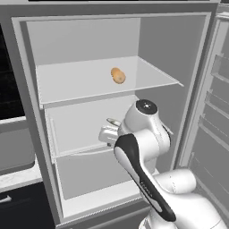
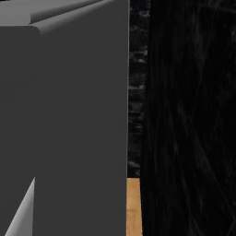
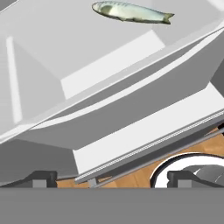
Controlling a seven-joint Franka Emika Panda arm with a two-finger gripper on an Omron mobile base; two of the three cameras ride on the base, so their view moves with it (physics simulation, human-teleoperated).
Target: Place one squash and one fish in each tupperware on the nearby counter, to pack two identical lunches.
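An orange-tan squash [image 1: 118, 75] lies on the upper shelf of the open fridge. A slim grey-brown fish [image 3: 131, 12] lies on a pale shelf, ahead of and above my gripper [image 3: 111, 179] in the hand view. The gripper is open, its two dark fingertips [image 3: 43, 179] set wide apart with nothing between them. In the left base view my hand [image 1: 108, 134] reaches in at the height of the middle shelf, below the squash. The tupperware is out of view. A strip of the counter [image 1: 15, 178] shows at the far left.
The fridge has pale grey shelves [image 1: 89, 85], a drawer front below them and its door [image 1: 217, 103] swung open to the right. A dark cabinet with a silver handle [image 1: 5, 199] sits under the counter. The right base view faces the fridge's dark side panel [image 2: 64, 124].
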